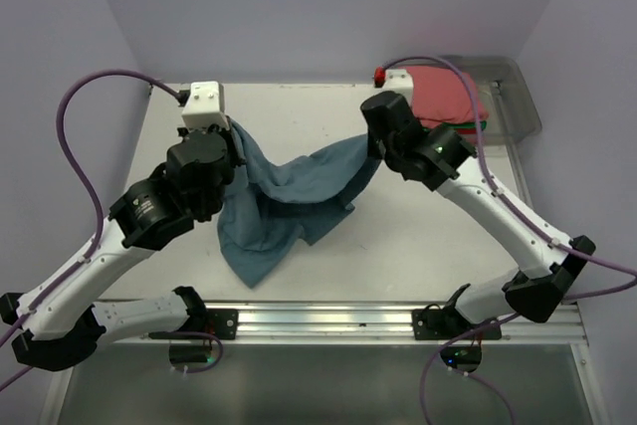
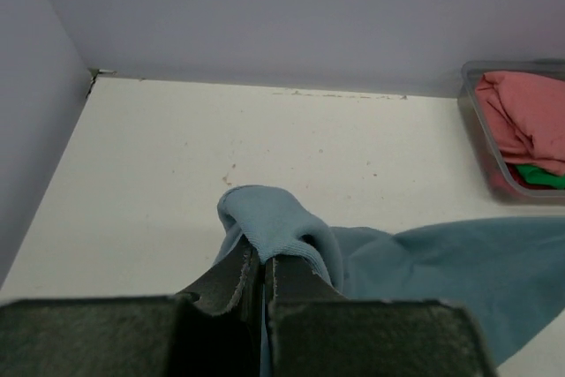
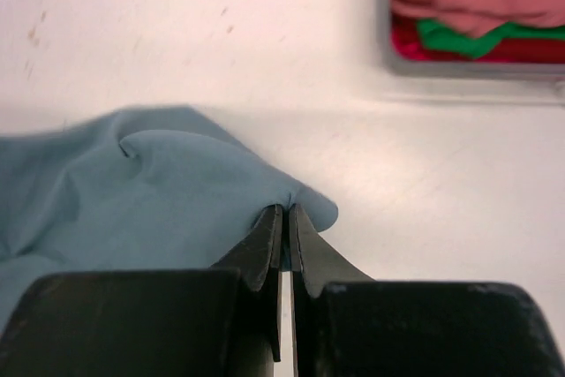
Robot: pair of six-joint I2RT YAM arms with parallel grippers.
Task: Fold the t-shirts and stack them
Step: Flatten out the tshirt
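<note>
A slate-blue t-shirt hangs bunched between my two arms over the white table. My left gripper is shut on a ribbed edge of the blue t-shirt; in the top view that gripper is at the shirt's left end. My right gripper is shut on a corner of the blue t-shirt, at its right end. A salmon-pink t-shirt lies folded on top of a green one and a red one in a clear bin at the back right.
Purple cables loop above both arms. Walls close the table at the back and left. A metal rail runs along the near edge.
</note>
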